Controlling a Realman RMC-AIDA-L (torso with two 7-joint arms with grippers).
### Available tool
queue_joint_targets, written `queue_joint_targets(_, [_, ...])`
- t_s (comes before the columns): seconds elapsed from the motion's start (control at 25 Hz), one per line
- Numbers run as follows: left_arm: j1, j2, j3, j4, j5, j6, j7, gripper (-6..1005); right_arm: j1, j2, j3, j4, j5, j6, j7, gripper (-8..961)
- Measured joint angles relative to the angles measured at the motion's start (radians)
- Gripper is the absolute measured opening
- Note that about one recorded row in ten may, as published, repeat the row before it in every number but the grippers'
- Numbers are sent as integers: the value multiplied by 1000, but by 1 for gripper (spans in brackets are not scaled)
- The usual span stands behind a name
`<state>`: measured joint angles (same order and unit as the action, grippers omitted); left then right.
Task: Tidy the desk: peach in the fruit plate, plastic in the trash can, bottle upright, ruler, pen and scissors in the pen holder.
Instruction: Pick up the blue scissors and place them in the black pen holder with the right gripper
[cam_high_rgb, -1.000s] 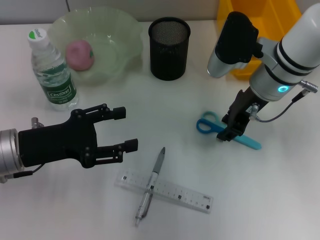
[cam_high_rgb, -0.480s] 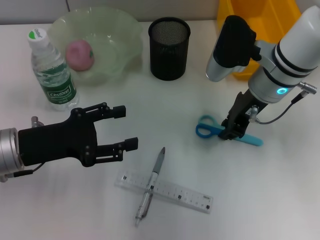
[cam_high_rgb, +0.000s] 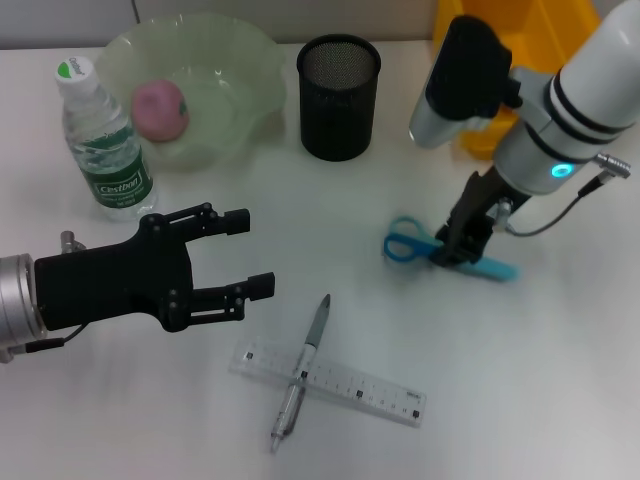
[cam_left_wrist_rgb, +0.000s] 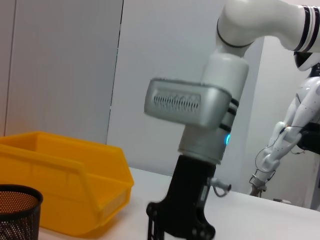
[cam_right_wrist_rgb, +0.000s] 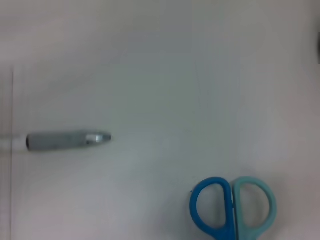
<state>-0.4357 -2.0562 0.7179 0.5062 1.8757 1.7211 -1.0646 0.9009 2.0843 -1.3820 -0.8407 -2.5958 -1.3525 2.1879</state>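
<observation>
My right gripper (cam_high_rgb: 458, 250) is shut on the blue scissors (cam_high_rgb: 407, 245), right of the table's middle; their handles (cam_right_wrist_rgb: 232, 207) show in the right wrist view. The grey pen (cam_high_rgb: 303, 368) lies across the clear ruler (cam_high_rgb: 340, 382) near the front edge. Left of them my left gripper (cam_high_rgb: 250, 253) hovers open and holds nothing. The pink peach (cam_high_rgb: 160, 110) sits in the green fruit plate (cam_high_rgb: 235, 70) at the back left. Beside the plate the bottle (cam_high_rgb: 105, 145) stands upright. The black mesh pen holder (cam_high_rgb: 338, 97) stands at the back middle. Plastic is in view.
A yellow bin (cam_high_rgb: 535, 35) stands at the back right, behind my right arm; it also shows in the left wrist view (cam_left_wrist_rgb: 65, 185) beside the pen holder (cam_left_wrist_rgb: 17, 212). Bare white table lies between the scissors and the pen.
My right gripper has shifted slightly back and to the left, and the scissors moved with it. The left arm, pen and ruler have stayed put.
</observation>
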Motion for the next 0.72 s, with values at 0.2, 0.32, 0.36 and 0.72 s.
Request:
queue_joint_targets(0.2, [0,2,-7,0,-1,1,0,810,-59,-4,115,-128,97,-44,-42,229])
queue_joint_targets(0.32, [2,2,-17,0,-1,4,0,810,-119,-4,190,-184,217,-52,-124,229])
queue_joint_targets(0.36, [4,2,-20,0,-1,5,0,810,-142,-4,211,-193,263,-52,-163,230])
queue_joint_targets(0.72, [4,4,-25,0,-1,7,0,810,-276,-4,363,34,852,-38,-738,236])
